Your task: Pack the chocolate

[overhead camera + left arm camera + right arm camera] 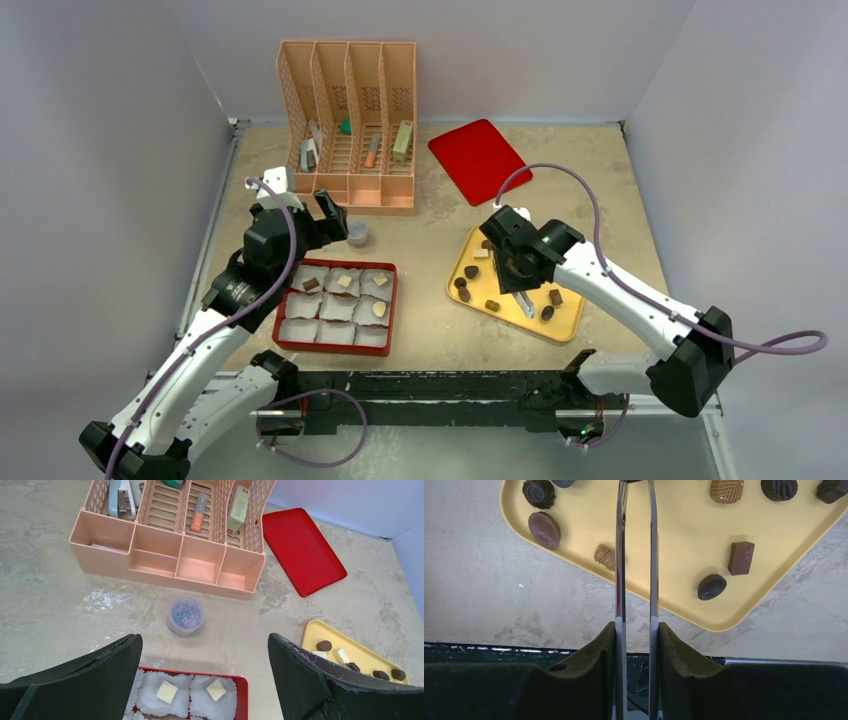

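Observation:
Several pieces of chocolate (471, 271) lie on the yellow tray (515, 322); the right wrist view shows a brown oval (544, 530), a caramel piece (604, 556) and a brown bar (741, 558). My right gripper (520, 280) (637, 625) is shut on metal tongs (621, 555), whose blades reach over the tray; their tips are cut off at the frame's top. The red box (330, 349) of white paper cups holds a dark piece (311, 284), two cream squares (166, 691) (216, 689) and a tan piece (378, 310). My left gripper (335, 220) (204, 637) hangs open over the box's far edge.
A clear cup of paper clips (357, 234) (185, 616) stands just beyond the red box. Behind it is a peach desk organiser (350, 120) with small items. A flat red lid (480, 160) lies at the back right. Grey walls enclose the table.

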Motion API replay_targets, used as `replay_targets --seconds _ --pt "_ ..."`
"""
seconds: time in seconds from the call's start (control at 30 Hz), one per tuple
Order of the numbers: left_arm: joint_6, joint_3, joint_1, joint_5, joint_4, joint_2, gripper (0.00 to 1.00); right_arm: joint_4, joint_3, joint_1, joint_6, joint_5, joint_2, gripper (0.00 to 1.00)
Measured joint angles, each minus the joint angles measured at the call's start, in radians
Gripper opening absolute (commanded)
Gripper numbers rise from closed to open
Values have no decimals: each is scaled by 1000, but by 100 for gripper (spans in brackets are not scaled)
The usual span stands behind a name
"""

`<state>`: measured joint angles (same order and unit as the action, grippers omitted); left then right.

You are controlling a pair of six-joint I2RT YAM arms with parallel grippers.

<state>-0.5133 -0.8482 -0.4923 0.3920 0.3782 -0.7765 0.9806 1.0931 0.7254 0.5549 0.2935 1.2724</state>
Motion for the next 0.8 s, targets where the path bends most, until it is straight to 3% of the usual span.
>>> replay_targets --seconds 0.37,0.8 --pt "-18 0 0 -24 -16 0 95 0 11 0 -3 -20 -11 19" --pt "-13 -2 0 46 7 62 95 -44 161 0 -35 -116 -12 18"
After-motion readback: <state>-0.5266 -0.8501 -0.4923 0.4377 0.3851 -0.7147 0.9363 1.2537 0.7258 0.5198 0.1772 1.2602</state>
